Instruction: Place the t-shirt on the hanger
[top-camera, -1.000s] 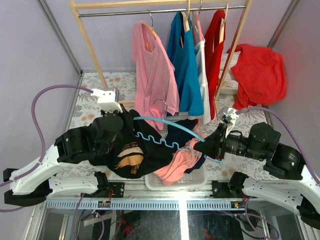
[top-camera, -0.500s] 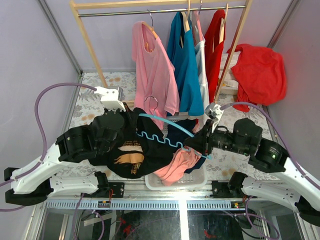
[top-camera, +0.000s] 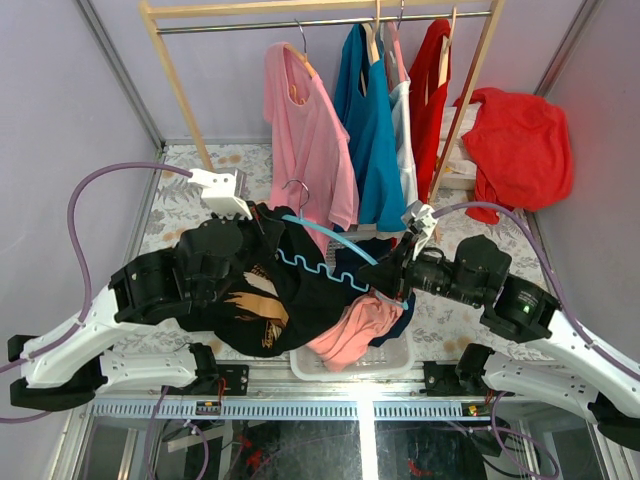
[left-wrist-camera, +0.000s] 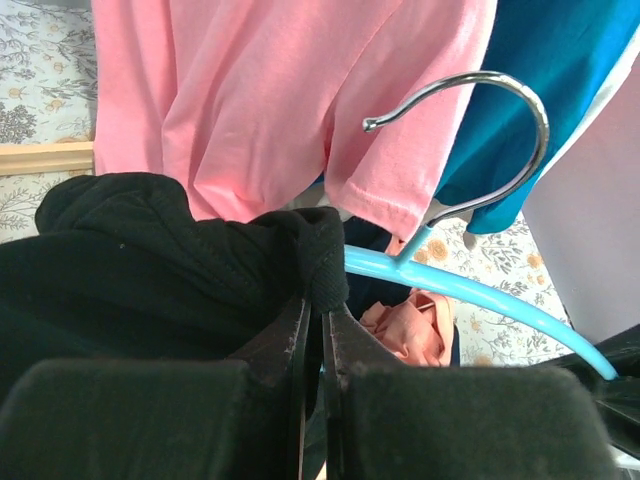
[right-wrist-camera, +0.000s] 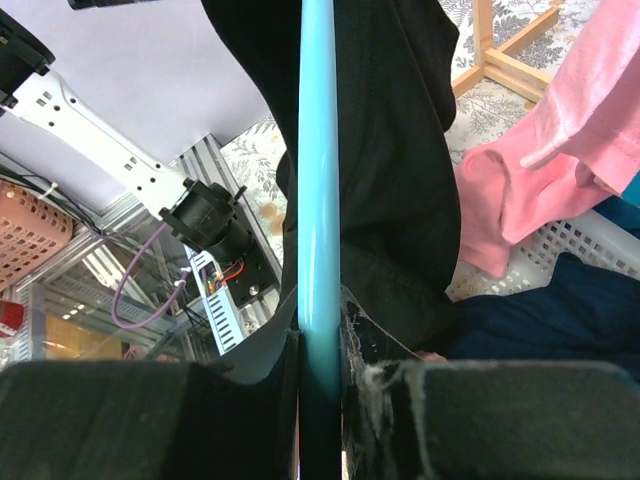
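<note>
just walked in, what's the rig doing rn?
Left gripper pinches an edge of the black t-shirt beside the neck of the light blue hanger; right gripper clamps its other end, holding it up near the white basket. One hanger arm disappears into the shirt, the other is bare, so it's only half on.

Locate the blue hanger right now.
Top view, centre: the hanger has one end clamped in the right gripper, the t-shirt over its left part, hook beside the pink shirt.
</note>
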